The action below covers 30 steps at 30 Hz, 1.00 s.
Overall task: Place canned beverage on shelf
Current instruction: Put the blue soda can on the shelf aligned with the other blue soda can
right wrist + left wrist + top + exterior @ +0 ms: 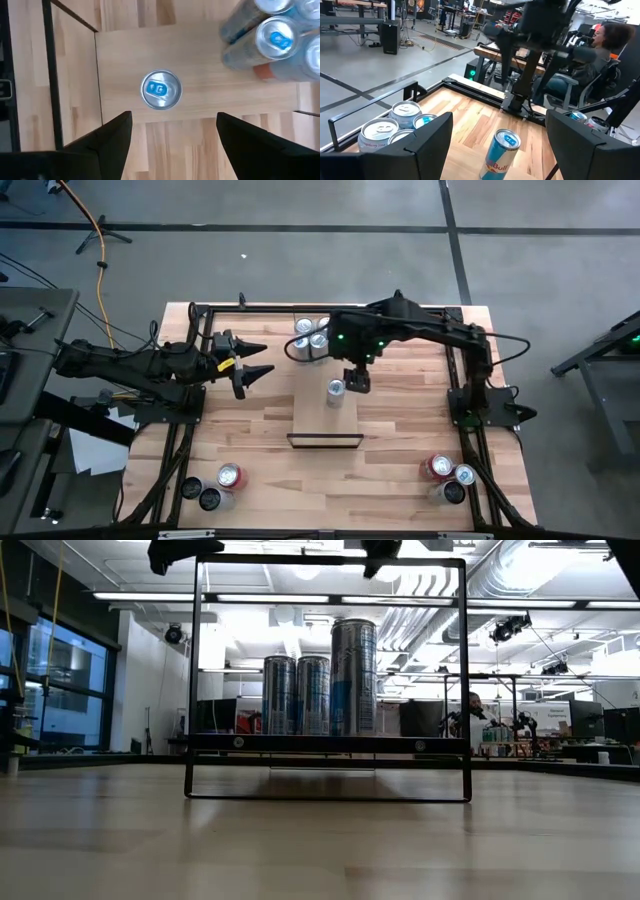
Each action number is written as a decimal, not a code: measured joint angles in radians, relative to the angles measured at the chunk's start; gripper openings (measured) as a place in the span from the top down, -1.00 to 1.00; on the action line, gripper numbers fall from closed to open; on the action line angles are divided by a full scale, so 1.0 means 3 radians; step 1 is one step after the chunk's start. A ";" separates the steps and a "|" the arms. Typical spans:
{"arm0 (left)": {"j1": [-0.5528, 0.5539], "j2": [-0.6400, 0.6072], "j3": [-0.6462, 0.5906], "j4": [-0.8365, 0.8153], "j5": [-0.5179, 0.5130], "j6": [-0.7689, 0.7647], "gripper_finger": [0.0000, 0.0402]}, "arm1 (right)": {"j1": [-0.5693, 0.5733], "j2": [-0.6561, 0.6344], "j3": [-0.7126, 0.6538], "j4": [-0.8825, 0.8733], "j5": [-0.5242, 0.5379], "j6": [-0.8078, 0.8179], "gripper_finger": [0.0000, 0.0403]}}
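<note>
Standing upright on the shelf (327,412), a lone blue-and-silver can (336,389), roughly mid-plank, nothing touching it. Above and just beside that can, the right pincer (357,379), fingers spread wide, empty. From the right wrist view: can top (160,89) dead centre on the pale plank (200,75), both dark fingers (107,145) splayed on either side and clear of it.

At the far end of the shelf, a cluster of cans (309,339) packed together, touching one another. Seen from the low view, two of them (297,695) shoulder to shoulder behind the nearer single can (353,677), all inside the thin black frame (466,680).

Off to the left of the shelf, well apart from the single can, the left pincer (262,360), held level over the worktop (400,470), fingers also wide with nothing between them. Through its wrist camera: the Red Bull can (501,154) between the two fingers' outlines but farther off, the cluster (395,127) to one side.

More cans grouped at the near left corner (214,486) and the near right corner (450,477) of the worktop. A seated person (600,55) beyond the worktop.
</note>
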 joint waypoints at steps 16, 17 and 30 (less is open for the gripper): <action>0.0000 -0.0001 0.0000 0.0012 -0.0001 -0.0091 -0.38 | 0.0306 -0.0924 -0.1291 0.0251 0.0601 0.0400 -0.37; 0.0000 -0.0001 0.0000 0.0017 -0.0001 -0.0091 -0.38 | 0.0306 -0.1127 -0.1663 0.0428 0.0597 0.0494 -0.37; 0.0000 -0.0001 0.0000 0.0030 -0.0004 -0.0175 -0.38 | 0.0559 -0.2907 -0.4876 0.3777 -0.0048 0.2888 -0.37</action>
